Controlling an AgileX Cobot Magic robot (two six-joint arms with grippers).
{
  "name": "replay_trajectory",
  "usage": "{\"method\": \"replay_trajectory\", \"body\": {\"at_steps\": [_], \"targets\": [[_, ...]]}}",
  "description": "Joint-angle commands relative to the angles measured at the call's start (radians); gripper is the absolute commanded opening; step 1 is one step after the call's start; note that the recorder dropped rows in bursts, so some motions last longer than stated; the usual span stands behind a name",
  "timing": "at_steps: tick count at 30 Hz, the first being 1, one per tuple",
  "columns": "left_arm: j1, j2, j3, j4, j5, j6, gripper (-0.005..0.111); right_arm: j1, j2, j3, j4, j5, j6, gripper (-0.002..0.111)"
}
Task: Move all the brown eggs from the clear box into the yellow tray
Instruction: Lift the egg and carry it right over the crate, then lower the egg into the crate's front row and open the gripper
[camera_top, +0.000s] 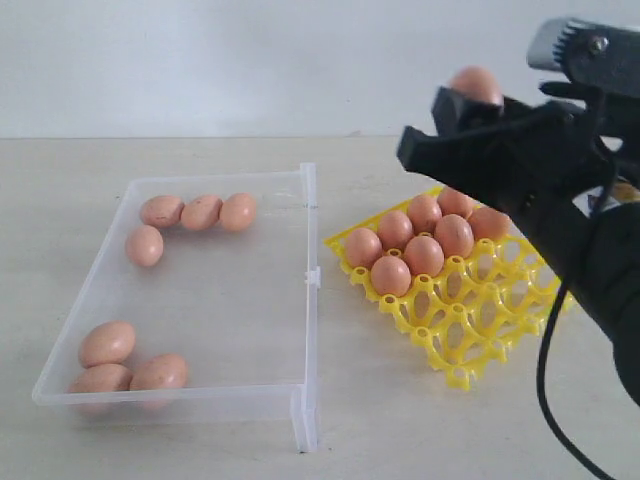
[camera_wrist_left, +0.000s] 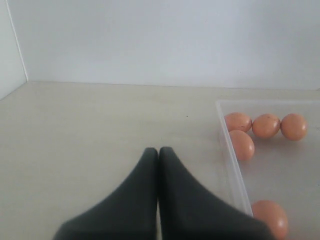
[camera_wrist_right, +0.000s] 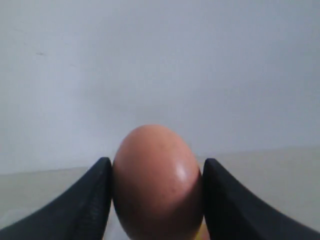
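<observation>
High above the yellow tray, my right gripper is shut on one brown egg. In the right wrist view that egg fills the gap, and both black fingers of the gripper press on its sides. Several brown eggs sit in the tray's far cups. The clear box on the left holds several more eggs, some at its far end and three at its near end. My left gripper is shut and empty over bare table beside the clear box. It does not show in the exterior view.
The pale table runs back to a white wall. The tray's near cups hold nothing. A black cable hangs from the right arm near the tray's front right corner.
</observation>
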Motion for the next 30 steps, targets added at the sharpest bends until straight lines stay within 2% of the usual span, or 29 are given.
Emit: {"method": "replay_trajectory", "body": {"at_steps": [1,2,4,5,7,8,11,14,18,30], "targets": [[-0.003,-0.003,-0.004,-0.005,-0.001,0.001,-0.004,-0.139,-0.009,0.042,-0.132,0.270,0.083,0.000],[-0.003,-0.003,-0.004,-0.005,-0.001,0.001,-0.004,-0.202,-0.009,0.042,-0.362,0.380,0.179,0.000],[-0.003,-0.003,-0.004,-0.005,-0.001,0.001,-0.004,-0.284,-0.009,0.040,-0.837,0.461,0.445,0.000],[-0.003,-0.003,-0.004,-0.005,-0.001,0.001,-0.004,-0.348,-0.009,0.036,-1.189,0.458,0.641,0.000],[-0.003,-0.003,-0.004,-0.005,-0.001,0.001,-0.004,-0.454,-0.006,0.024,-1.622,0.392,1.024,0.000],[-0.003,-0.003,-0.004,-0.005,-0.001,0.001,-0.004,-0.517,0.007,0.011,-1.892,0.294,1.242,0.000],[-0.003,-0.003,-0.004,-0.005,-0.001,0.001,-0.004,-0.699,0.076,-0.034,-2.266,0.035,1.469,0.000],[-0.003,-0.003,-0.004,-0.005,-0.001,0.001,-0.004,-0.812,0.185,-0.084,-2.346,-0.156,1.470,0.000],[-0.003,-0.003,-0.004,-0.005,-0.001,0.001,-0.004,-0.858,0.312,-0.137,-2.344,-0.294,1.467,0.000],[-0.003,-0.003,-0.004,-0.005,-0.001,0.001,-0.004,-0.845,0.492,-0.169,-2.329,-0.120,1.221,0.000]]}}
